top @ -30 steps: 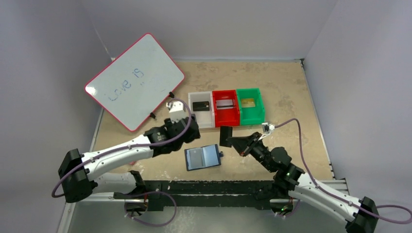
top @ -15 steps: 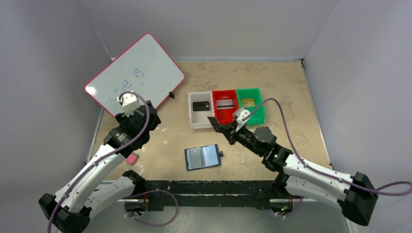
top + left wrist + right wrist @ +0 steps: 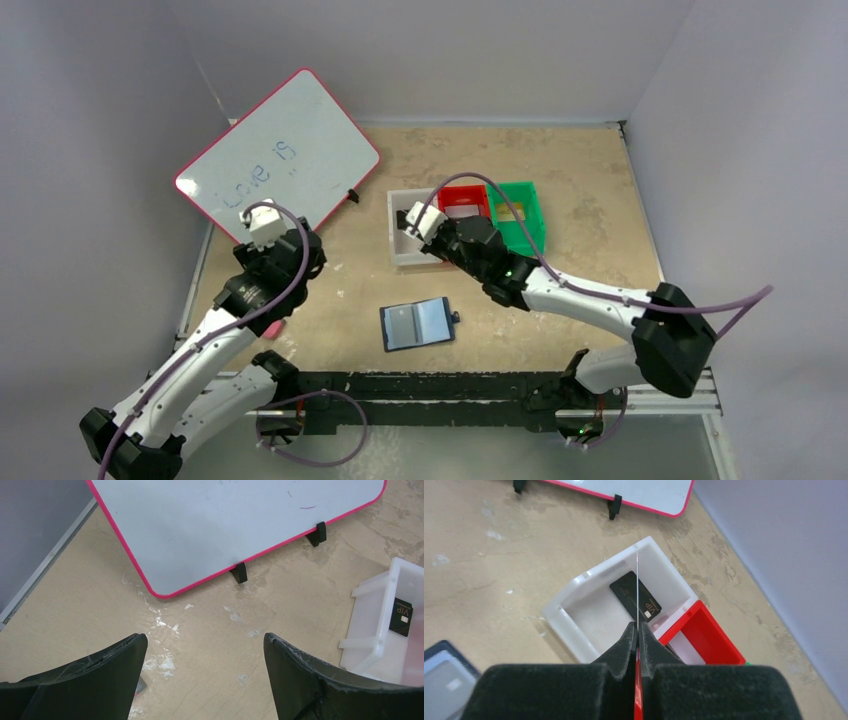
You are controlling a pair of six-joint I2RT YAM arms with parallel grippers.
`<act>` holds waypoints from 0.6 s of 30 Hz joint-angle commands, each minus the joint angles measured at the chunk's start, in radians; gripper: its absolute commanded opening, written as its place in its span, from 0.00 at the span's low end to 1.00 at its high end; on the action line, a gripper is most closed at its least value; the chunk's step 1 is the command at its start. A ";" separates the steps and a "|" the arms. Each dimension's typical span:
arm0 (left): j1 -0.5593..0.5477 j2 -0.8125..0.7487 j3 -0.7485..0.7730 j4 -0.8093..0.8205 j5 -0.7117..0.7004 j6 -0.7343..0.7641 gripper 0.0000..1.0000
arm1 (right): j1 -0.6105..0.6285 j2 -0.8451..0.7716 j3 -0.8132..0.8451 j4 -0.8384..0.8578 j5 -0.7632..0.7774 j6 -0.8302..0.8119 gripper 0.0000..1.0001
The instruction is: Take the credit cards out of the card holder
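Observation:
The card holder [image 3: 418,323] lies open on the table, its light blue pockets facing up; its corner shows in the right wrist view [image 3: 444,667]. My right gripper [image 3: 412,222] is shut on a thin card [image 3: 637,580], seen edge-on, above the white bin [image 3: 400,255]. A black card [image 3: 644,602] lies in that bin. A silver-grey card [image 3: 462,212] lies in the red bin [image 3: 466,245], and a gold-tan card [image 3: 510,211] lies in the green bin [image 3: 535,225]. My left gripper [image 3: 205,645] is open and empty near the whiteboard.
A pink-edged whiteboard [image 3: 275,165] stands on black feet at the back left and also fills the top of the left wrist view [image 3: 225,525]. A pink eraser [image 3: 270,328] lies under my left arm. Grey walls close in the table.
My right gripper has carried the card from near the holder up and left to above the white bin. My left arm has pulled back left to beside the whiteboard.

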 commanded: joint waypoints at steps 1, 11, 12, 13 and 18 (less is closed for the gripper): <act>0.005 0.013 0.024 0.006 -0.052 0.016 0.87 | -0.003 0.085 0.114 -0.016 0.024 -0.167 0.00; 0.004 -0.022 0.020 -0.008 -0.056 -0.001 0.87 | -0.006 0.345 0.250 -0.079 0.091 -0.343 0.00; 0.004 -0.024 0.019 -0.006 -0.055 -0.001 0.87 | -0.006 0.371 0.255 -0.075 0.105 -0.359 0.00; 0.004 -0.026 0.020 -0.005 -0.054 0.000 0.87 | -0.005 0.390 0.259 -0.055 0.116 -0.377 0.00; 0.005 -0.025 0.020 -0.006 -0.052 0.003 0.87 | -0.013 0.456 0.259 0.009 0.114 -0.462 0.00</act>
